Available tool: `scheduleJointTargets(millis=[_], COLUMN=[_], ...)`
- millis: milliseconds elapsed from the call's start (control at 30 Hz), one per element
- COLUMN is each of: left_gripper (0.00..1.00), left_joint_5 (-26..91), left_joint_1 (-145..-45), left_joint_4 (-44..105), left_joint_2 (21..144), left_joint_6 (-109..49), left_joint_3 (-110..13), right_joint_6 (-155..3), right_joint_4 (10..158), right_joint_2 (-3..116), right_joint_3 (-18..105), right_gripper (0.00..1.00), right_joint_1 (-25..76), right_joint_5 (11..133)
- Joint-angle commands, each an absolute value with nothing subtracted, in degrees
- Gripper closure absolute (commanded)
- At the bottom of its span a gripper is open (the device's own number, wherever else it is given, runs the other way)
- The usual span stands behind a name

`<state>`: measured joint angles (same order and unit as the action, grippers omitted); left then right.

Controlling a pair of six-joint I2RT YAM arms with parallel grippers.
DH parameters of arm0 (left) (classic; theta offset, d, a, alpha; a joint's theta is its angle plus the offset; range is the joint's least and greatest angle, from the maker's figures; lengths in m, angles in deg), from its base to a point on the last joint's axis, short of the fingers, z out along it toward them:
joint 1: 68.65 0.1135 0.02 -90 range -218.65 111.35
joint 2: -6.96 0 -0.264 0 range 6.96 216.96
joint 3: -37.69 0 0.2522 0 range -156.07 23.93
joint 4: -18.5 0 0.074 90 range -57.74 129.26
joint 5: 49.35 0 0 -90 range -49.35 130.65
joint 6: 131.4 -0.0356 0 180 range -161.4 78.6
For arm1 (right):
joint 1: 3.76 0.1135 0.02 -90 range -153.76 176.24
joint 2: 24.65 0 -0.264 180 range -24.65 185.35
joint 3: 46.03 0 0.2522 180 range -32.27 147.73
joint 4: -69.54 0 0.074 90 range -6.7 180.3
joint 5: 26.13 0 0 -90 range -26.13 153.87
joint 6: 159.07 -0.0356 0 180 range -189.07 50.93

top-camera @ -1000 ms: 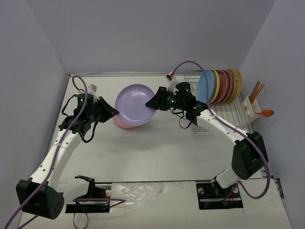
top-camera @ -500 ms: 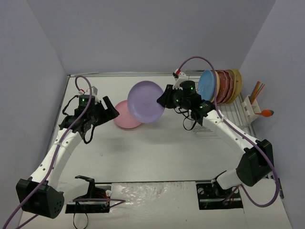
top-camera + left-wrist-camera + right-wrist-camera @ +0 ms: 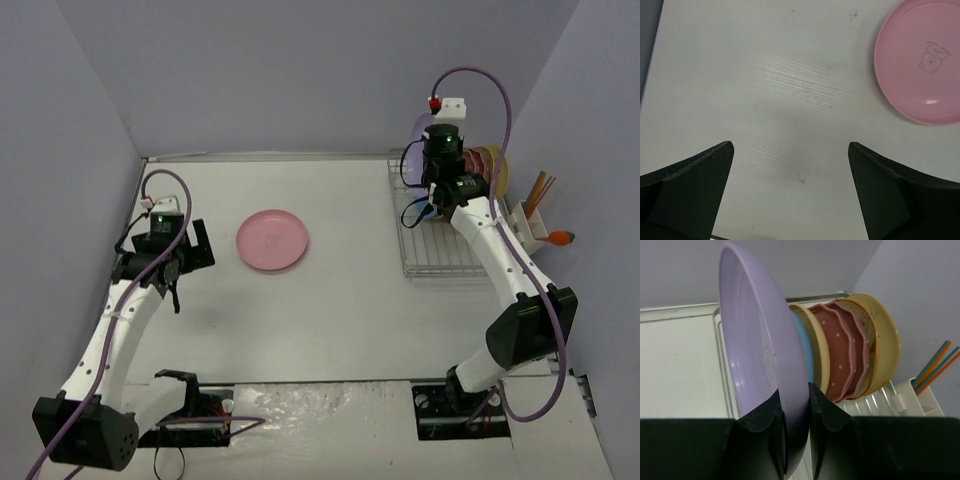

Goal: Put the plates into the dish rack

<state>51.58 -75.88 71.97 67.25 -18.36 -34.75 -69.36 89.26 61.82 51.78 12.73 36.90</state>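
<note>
Left gripper (image 3: pixel 790 155) spread wide, empty, over table (image 3: pixel 765 75); pink plate (image 3: pixel 920 60) flat nearby, probably light, stiff, slick, best pinched at rim; right gripper (image 3: pixel 796 400) clamped on lilac plate (image 3: pixel 750 340) rim, upright beside blue plate (image 3: pixel 802 345) in rack (image 3: pixel 440 262).

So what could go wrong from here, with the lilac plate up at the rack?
The right hand pinches the lilac plate only at its rim, so it could twist or slip before seating in a slot. It stands close beside the blue plate in the dish rack and could knock that row.
</note>
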Motion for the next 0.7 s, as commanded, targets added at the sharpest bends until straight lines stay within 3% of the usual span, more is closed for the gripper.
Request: scheduleJointTargets(millis=[0,300,667], left_gripper=[0.03,0.03,0.03], left_joint_5=[53.59,52.08,50.77], left_joint_1=[-74.57,-73.67,-72.88], left_joint_4=[68.56,67.24,66.89], left_joint_2=[65.76,67.77,67.42], left_joint_6=[-21.24,-21.09,-21.01], left_joint_3=[-32.03,-31.26,-30.91], right_joint_6=[-62.37,-58.62,-58.45], right_joint_4=[83.94,80.41,76.85], right_joint_2=[70.2,78.95,76.18], right_joint_3=[57.77,59.85,57.1], right_gripper=[1.0,1.0,1.0], right_joint_1=[11.18,10.65,10.04], right_joint_5=[27.74,22.25,24.84])
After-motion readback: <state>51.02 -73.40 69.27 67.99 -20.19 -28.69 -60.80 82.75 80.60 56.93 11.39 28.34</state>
